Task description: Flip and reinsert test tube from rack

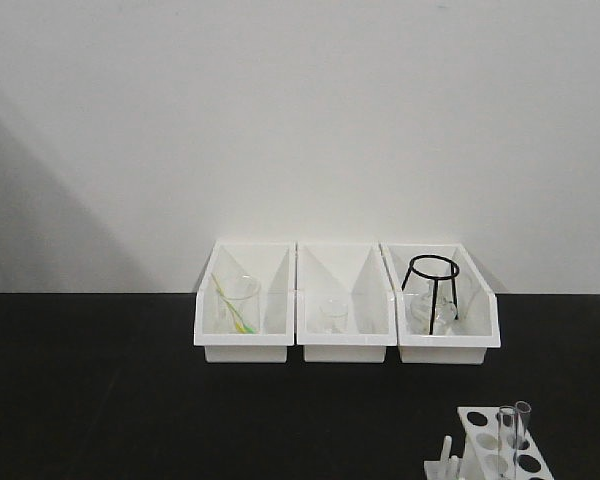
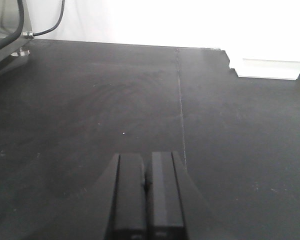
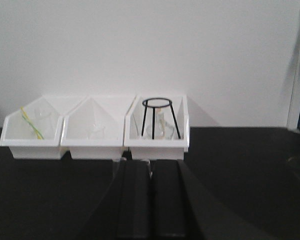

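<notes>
The white rack (image 1: 483, 419) stands at the bottom right edge of the front view, its round holes facing up and its pegs (image 1: 443, 458) on the left side. Two clear test tubes (image 1: 507, 428) stand upright in its far holes. Neither gripper appears in the front view. My left gripper (image 2: 147, 159) is shut with nothing between its black fingers, low over bare black table. My right gripper (image 3: 150, 164) is also shut and empty, pointing toward the three bins. The rack does not show in either wrist view, but the tops of the tubes show in the right one.
Three white open-front bins stand in a row against the white wall: the left bin (image 1: 243, 342) holds a beaker, the middle bin (image 1: 343, 344) a small glass, the right bin (image 1: 447, 346) a black wire tripod (image 1: 431, 290) over glassware. A cable (image 2: 50, 25) runs at the table's far left.
</notes>
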Tool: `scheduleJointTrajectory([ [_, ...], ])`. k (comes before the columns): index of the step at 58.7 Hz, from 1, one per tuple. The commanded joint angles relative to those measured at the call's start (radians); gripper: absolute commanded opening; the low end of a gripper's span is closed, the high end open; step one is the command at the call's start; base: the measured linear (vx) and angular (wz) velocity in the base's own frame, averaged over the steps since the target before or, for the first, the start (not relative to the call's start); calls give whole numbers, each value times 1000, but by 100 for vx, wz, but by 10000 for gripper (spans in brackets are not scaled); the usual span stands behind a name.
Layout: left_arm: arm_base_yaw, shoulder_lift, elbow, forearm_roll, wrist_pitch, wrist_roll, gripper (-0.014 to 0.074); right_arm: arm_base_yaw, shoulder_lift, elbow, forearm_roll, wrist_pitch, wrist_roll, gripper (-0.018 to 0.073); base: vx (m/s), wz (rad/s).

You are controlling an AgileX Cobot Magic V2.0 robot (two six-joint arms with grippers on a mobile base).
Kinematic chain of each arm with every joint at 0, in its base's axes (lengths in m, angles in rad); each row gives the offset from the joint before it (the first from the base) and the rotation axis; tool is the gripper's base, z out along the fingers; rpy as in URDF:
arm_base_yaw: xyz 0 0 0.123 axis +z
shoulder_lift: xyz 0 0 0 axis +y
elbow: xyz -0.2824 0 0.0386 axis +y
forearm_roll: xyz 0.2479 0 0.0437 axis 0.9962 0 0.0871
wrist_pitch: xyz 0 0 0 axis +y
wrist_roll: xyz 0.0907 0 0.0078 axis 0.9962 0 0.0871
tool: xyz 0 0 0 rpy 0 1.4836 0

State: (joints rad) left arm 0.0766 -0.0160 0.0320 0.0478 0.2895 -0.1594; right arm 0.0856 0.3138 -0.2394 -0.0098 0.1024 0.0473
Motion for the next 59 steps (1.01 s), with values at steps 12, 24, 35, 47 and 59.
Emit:
scheduleJointTrajectory([
  [12,-7,-10,0,-4,-88,0,-6,-6,273,-37,-5,-172,-2,137,0,0],
  [24,-7,-10,0,-4,-88,0,-6,-5,477,-37,-5,-338,4,389,0,0],
  [35,-7,-10,0,-4,-88,0,-6,-3,670,-37,-90,-508,12,522,0,0],
  [47,-7,-10,0,-4,-88,0,-6,-3,849,-37,-257,-721,174,510,0,0],
  [59,-7,-10,0,-4,-88,0,-6,-3,1006,-37,-278,-886,182,467,0,0],
])
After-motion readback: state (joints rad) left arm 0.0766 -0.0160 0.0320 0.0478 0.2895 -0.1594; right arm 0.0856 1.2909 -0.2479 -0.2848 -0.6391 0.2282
